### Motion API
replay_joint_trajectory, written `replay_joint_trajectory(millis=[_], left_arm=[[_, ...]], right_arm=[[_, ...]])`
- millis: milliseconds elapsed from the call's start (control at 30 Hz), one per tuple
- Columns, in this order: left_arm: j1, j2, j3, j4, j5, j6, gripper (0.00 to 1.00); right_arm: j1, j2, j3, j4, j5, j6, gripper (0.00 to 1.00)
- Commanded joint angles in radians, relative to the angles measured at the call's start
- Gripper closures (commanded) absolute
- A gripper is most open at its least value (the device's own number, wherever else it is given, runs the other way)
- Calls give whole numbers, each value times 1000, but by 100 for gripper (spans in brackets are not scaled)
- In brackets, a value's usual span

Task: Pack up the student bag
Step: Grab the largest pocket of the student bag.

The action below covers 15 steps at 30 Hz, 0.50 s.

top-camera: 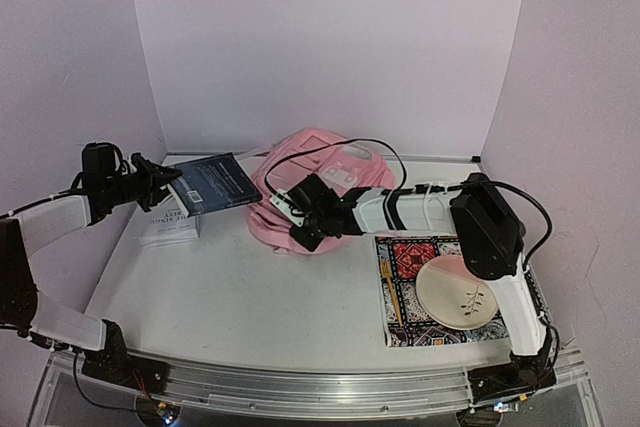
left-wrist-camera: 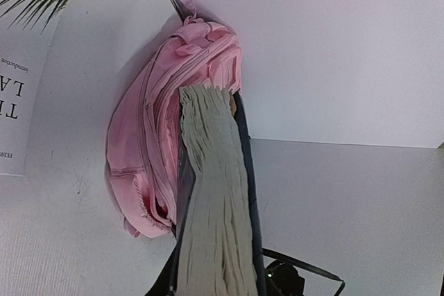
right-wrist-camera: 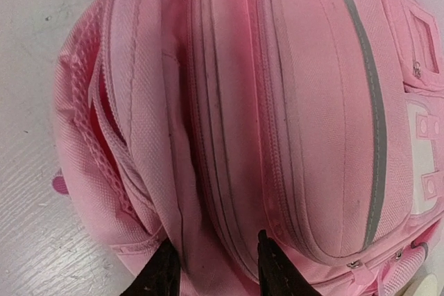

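Student bag, pink weave, under part-spread right gripper; left gripper tight on rough-paged book.

High rear view overlooks all; close wrist views share student bag.

The left arm is raised with its forearm reaching level toward the middle, and the left end effector is clamped on a dark book. The right arm folds low and leftward. The right end effector has its fingers parted astride a fold of the student bag; whether they grip it is unclear.
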Motion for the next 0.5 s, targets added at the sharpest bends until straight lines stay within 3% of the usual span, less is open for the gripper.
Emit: replay_joint_trajectory(millis=[0, 133, 267, 467], left_arm=[[6, -45, 56, 122, 54, -18, 100], [6, -66, 46, 120, 58, -27, 100], [5, -94, 24, 119, 66, -36, 100], [6, -141, -10, 72, 82, -9, 100]], right_arm=[[-2, 77, 15, -42, 66, -74, 61], [-3, 87, 31, -38, 100, -96, 64], [-2, 38, 40, -23, 102, -93, 86], [-2, -82, 43, -22, 48, -63, 100]])
